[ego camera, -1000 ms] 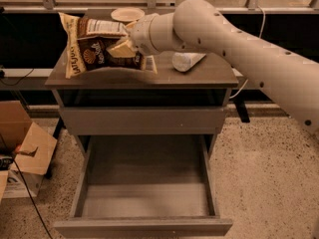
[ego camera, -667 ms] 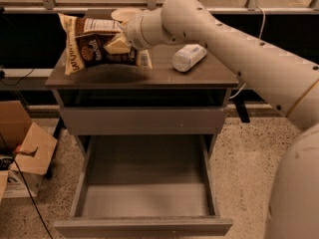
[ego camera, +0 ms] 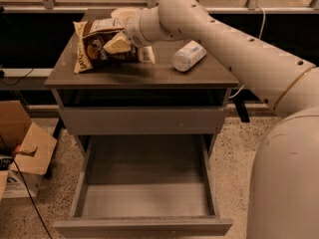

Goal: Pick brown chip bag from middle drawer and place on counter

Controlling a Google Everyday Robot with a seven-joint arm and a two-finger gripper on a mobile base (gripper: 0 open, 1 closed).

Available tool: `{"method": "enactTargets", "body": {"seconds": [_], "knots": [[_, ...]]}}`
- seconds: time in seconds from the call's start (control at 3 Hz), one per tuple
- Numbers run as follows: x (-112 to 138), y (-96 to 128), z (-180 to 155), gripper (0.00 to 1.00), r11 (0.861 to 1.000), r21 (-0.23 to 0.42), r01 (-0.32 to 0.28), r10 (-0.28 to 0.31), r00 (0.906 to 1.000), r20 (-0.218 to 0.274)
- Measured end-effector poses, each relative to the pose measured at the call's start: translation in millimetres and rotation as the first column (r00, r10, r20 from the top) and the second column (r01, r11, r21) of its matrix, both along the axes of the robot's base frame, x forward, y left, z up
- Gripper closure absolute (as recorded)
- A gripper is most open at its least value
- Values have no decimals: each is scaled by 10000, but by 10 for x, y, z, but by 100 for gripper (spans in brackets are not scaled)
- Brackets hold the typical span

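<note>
The brown chip bag (ego camera: 97, 49) lies tilted on the left part of the counter (ego camera: 149, 76), its cream edge strip to the left. My gripper (ego camera: 132, 49) is at the bag's right end, open, with one cream finger (ego camera: 117, 44) across the bag's front. My arm reaches in from the right, over the counter. The middle drawer (ego camera: 144, 183) stands pulled out below, and its grey floor is bare.
A clear plastic bottle (ego camera: 188, 55) lies on the counter to the right of my gripper. A pale dish (ego camera: 124, 12) sits at the counter's back. A flat grey front panel (ego camera: 142, 121) is above the open drawer. A cardboard box (ego camera: 25, 153) stands on the floor at left.
My gripper has moved a little left and lower and has opened, and the bag now sits closer to the counter top. The bottle has not moved.
</note>
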State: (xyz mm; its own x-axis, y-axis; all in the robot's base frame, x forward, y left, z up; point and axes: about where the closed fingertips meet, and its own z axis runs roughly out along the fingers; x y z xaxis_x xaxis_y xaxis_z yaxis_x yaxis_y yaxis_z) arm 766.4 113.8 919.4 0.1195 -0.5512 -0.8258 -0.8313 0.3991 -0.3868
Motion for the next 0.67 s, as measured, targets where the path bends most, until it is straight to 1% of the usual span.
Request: {"method": "enactTargets", "body": {"seconds": [0.33, 0.67], "knots": [[-2, 12, -7, 0, 10000, -1, -17, 17, 10000, -10], [-2, 12, -7, 0, 10000, -1, -17, 17, 10000, -10]]}}
